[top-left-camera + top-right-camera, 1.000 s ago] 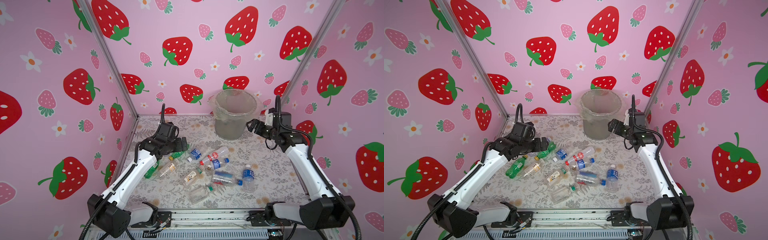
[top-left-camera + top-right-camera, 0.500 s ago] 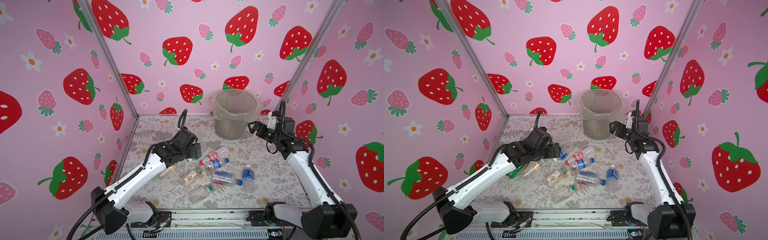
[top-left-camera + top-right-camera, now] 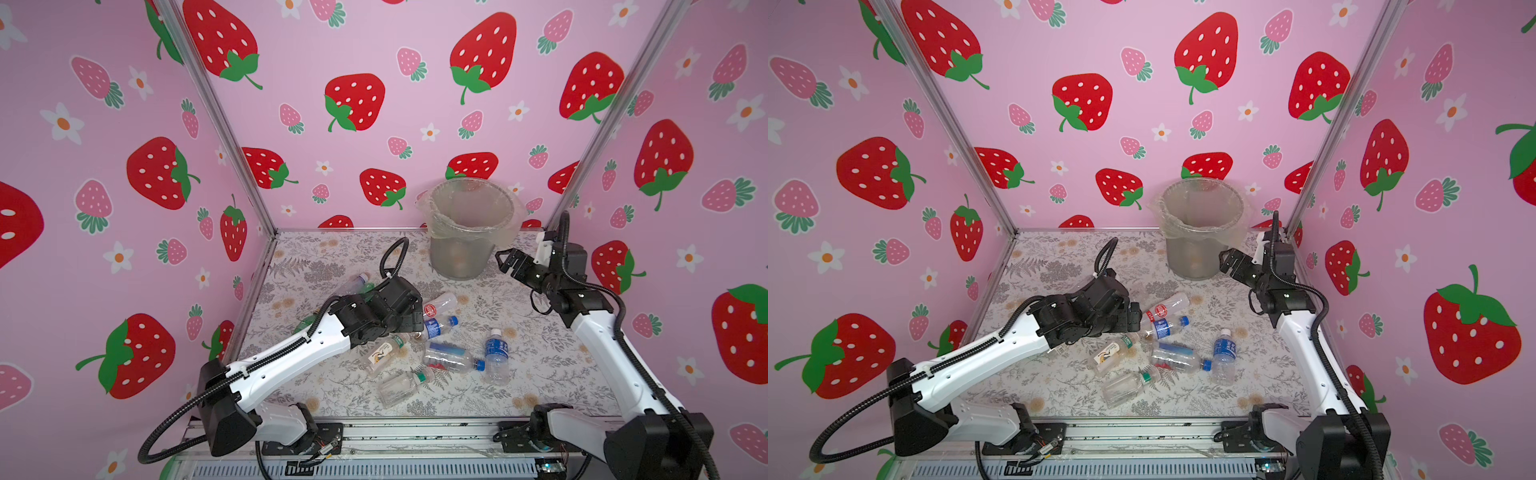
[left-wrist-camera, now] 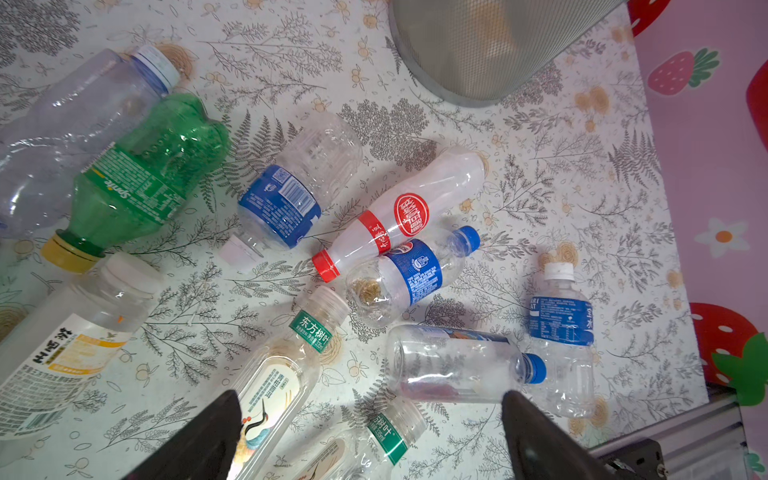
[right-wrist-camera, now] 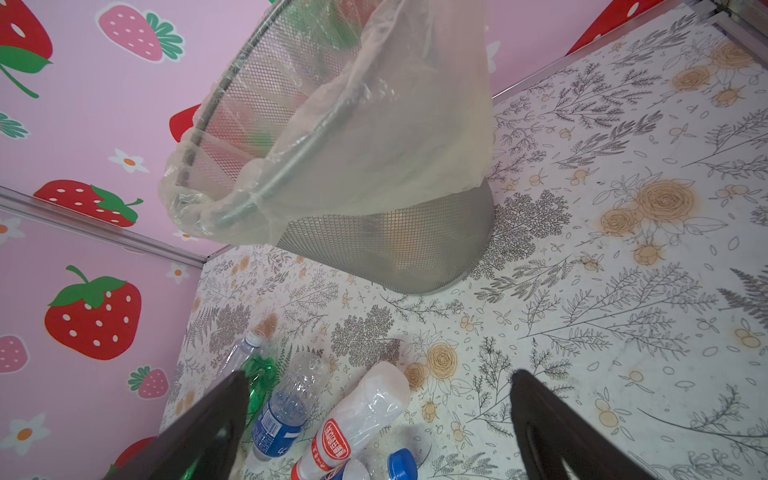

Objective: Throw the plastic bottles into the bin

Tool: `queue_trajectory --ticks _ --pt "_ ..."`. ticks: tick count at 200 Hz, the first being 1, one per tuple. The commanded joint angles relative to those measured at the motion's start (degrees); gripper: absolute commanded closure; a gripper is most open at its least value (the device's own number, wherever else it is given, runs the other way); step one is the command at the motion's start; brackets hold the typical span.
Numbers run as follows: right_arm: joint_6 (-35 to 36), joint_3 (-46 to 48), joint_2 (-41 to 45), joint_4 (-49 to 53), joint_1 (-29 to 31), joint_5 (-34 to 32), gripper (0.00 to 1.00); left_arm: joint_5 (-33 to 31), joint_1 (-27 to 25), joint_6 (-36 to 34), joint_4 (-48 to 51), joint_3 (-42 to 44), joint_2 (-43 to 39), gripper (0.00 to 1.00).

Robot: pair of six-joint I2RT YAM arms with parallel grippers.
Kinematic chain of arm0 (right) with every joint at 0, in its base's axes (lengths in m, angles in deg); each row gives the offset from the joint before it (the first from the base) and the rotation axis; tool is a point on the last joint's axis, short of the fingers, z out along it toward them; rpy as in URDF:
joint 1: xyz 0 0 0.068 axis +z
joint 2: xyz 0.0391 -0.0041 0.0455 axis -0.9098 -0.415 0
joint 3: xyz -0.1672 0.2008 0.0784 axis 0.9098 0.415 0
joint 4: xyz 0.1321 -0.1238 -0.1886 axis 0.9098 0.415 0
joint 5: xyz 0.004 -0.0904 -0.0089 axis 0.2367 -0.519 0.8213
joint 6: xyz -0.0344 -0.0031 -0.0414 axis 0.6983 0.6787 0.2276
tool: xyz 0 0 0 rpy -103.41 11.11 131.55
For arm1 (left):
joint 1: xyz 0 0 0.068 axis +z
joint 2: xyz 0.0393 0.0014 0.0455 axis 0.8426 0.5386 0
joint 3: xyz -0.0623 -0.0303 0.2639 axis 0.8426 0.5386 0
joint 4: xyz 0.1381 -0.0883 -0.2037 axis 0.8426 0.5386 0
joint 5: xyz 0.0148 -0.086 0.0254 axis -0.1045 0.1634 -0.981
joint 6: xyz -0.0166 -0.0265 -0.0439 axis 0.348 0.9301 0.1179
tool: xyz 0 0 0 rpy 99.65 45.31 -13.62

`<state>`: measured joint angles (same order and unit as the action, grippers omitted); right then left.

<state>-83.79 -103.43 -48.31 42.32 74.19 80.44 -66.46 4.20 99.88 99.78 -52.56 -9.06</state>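
Plastic bottles (image 4: 399,216), about a dozen, small, seemingly empty. Thin clear walls, with two green bottles (image 4: 141,178) among them; blue, red or white labels; coloured caps.

Location: clustered on the flowered table (image 3: 316,257), all lying flat. All are well apart from the bin (image 3: 457,262), a grey mesh basket with a clear bag folded over its rim, at the back.

Handling, as judged: light, springy, easily dented, smooth, prone to roll or slip from a pinch. Best taken across the labelled middle, not the cap.

Left gripper (image 4: 370,409): fingers spread wide above the cluster, holding nothing.

Right gripper (image 5: 380,378): fingers spread wide, empty, near the bin.

Bin contents: something pale shows through the mesh, possibly a bottle.
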Motion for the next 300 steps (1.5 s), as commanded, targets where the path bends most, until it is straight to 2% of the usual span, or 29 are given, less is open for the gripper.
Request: queue_trajectory --ticks 1,70,108,159,211,242,267,300 --pt "0.1 1.2 1.6 -0.6 -0.3 -0.9 0.01 -0.3 -1.4 2.9 -2.2 -1.4 1.8 0.01" --pt "2.8 3.2 3.1 3.3 -0.3 -1.6 0.01 1.0 -7.3 9.5 -5.9 -3.9 11.6 0.01" --pt "3.1 5.1 4.2 3.2 -0.4 -1.6 0.01 3.2 -10.7 8.1 -7.3 -7.4 17.7 0.01" --pt "4.5 5.2 5.1 5.1 -0.5 -1.9 0.01 6.3 -12.5 -6.9 -6.5 -13.4 23.5 0.01" --pt "5.2 5.4 5.3 5.8 -0.7 -1.7 0.01 13.3 -12.5 -34.1 -0.5 -17.7 25.8 0.01" --pt "5.3 5.6 5.0 5.8 -0.8 -1.3 0.01 14.1 -12.5 -46.0 3.2 -16.0 25.8 0.01" --pt "5.6 5.7 4.8 5.8 -0.9 -0.5 0.01 15.4 -12.5 -52.2 3.9 -14.0 25.3 0.01" --pt "6.1 5.4 4.8 6.3 -1.0 0.9 0.01 14.9 -12.5 -55.0 4.4 -14.4 26.3 0.01"
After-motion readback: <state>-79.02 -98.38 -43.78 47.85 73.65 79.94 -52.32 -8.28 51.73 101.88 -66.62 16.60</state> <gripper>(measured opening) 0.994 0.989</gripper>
